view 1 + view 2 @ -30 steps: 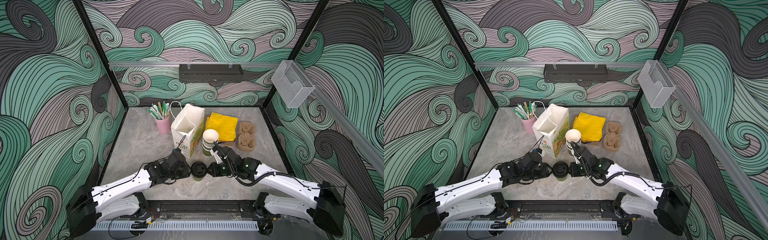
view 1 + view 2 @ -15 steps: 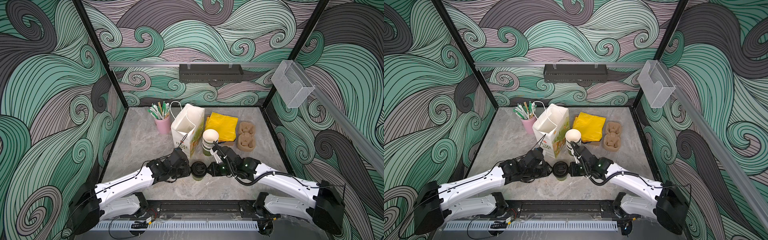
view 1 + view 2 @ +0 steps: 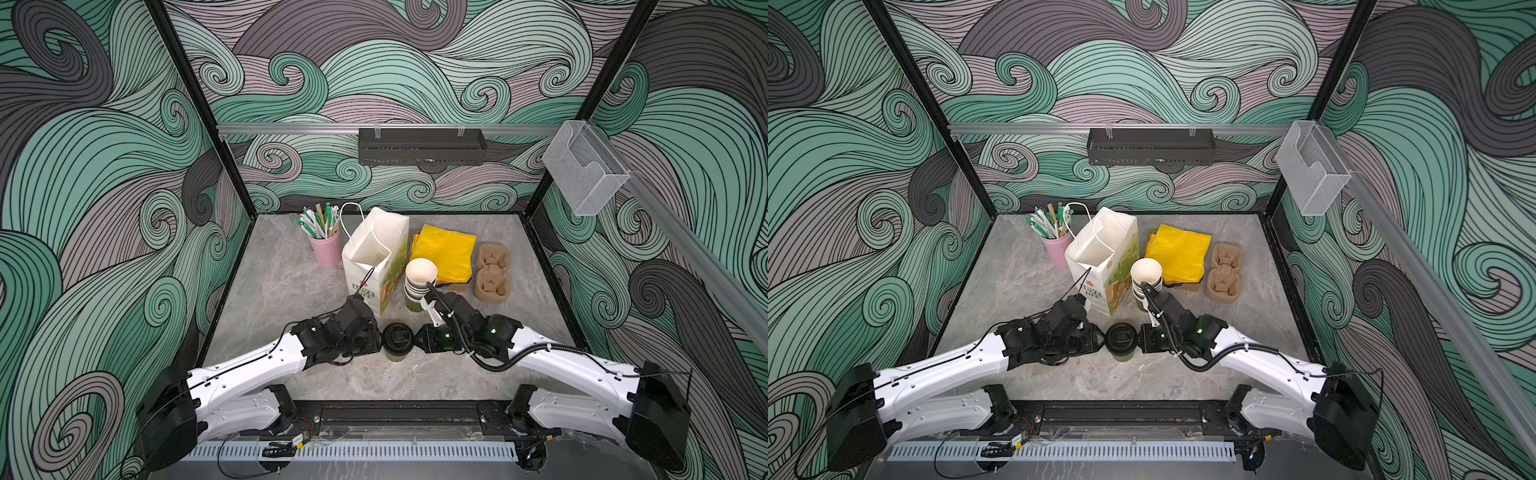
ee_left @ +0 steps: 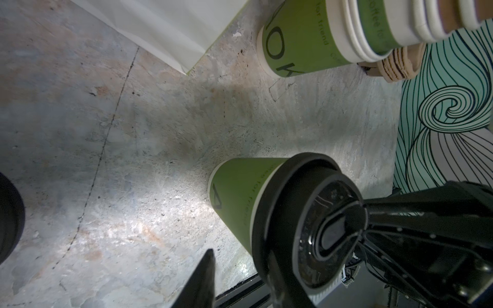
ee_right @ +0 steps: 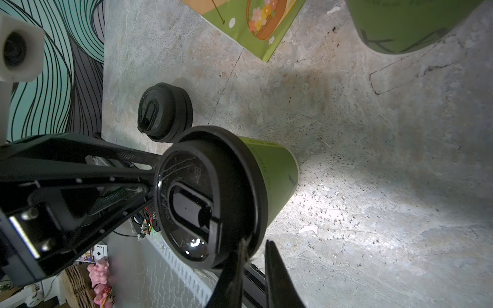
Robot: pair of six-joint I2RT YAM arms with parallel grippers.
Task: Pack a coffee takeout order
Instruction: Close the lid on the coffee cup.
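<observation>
A green paper cup with a black lid (image 3: 397,341) (image 3: 1121,341) stands upright near the table's front, between my two grippers. My left gripper (image 3: 379,340) (image 4: 240,256) is at the lid's left edge and stands open: one finger (image 4: 282,288) lies over the lid, the other (image 4: 202,282) is clear of the cup. My right gripper (image 3: 417,338) (image 5: 255,244) has its jaws nearly together on the lid's right rim. The tan carrier (image 3: 492,272) (image 3: 1225,272) and the yellow sheet (image 3: 444,251) (image 3: 1179,249) lie at the back right.
A white paper bag (image 3: 374,257) (image 3: 1100,253) stands open behind the cup, beside a stack of lidless green cups (image 3: 419,282) (image 4: 306,40). At the back left is a pink holder of stirrers (image 3: 326,249). A squat stack of black lids (image 5: 165,114) sits near my left arm.
My left arm has shifted slightly, but its gripper has stayed in place. The cup and the right gripper have stayed where they were.
</observation>
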